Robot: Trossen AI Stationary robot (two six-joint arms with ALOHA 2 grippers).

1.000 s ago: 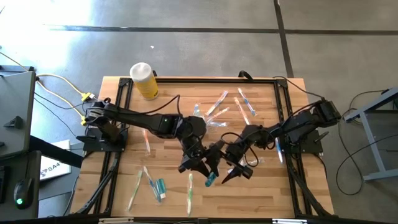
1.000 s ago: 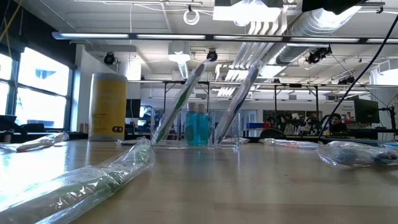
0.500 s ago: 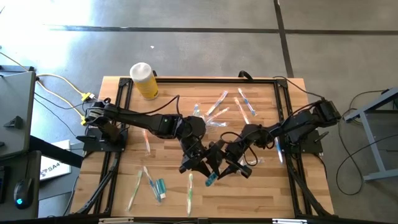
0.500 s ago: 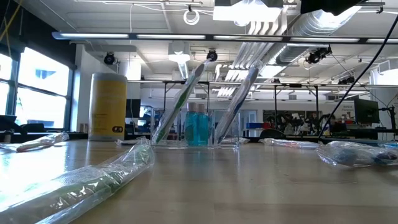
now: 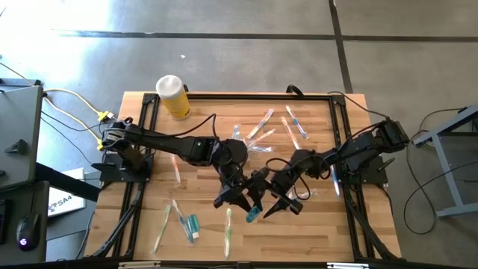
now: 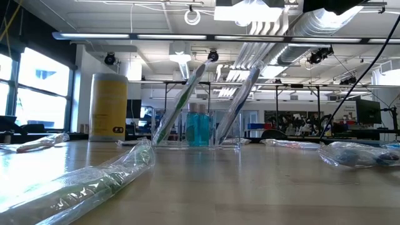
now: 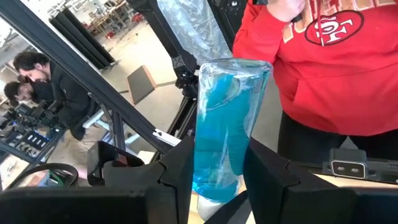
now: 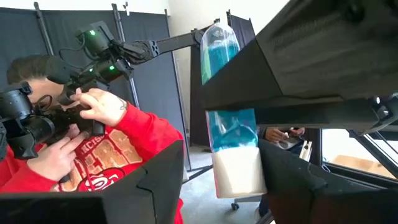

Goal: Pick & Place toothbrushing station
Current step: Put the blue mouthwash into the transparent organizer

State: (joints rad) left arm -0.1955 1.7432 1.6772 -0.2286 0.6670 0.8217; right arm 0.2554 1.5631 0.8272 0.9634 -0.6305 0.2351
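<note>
A short tube (image 7: 225,124) with a teal body and a white end, in clear wrap, hangs above the table's near middle; its teal end (image 5: 252,215) shows from above. My left gripper (image 5: 237,199) is shut on it. My right gripper (image 5: 276,209) stands open, its fingers on either side of the tube's white end (image 8: 237,171); whether they touch it I cannot tell. Farther back the clear container (image 6: 197,131) stands on the table with two toothbrushes leaning in it and teal tubes inside. My left gripper pinches the tube's teal body (image 7: 217,168), close to the white end, between its two fingers. The fingers come slanting from the table's far left and lie across the tube. The tube is lifted clear of the table, and most of its length sticks out past the fingers.
Wrapped toothbrushes lie at the far middle (image 5: 261,123), far right (image 5: 295,123) and near left (image 5: 166,224), with a teal tube (image 5: 193,223) beside those. A yellow bottle (image 5: 173,96) stands at the far left corner. A person in a red top (image 7: 336,68) stands at the table's near side.
My right gripper has narrowed its fingers around the tube's white end. Both arms and the tube have stayed in place.
</note>
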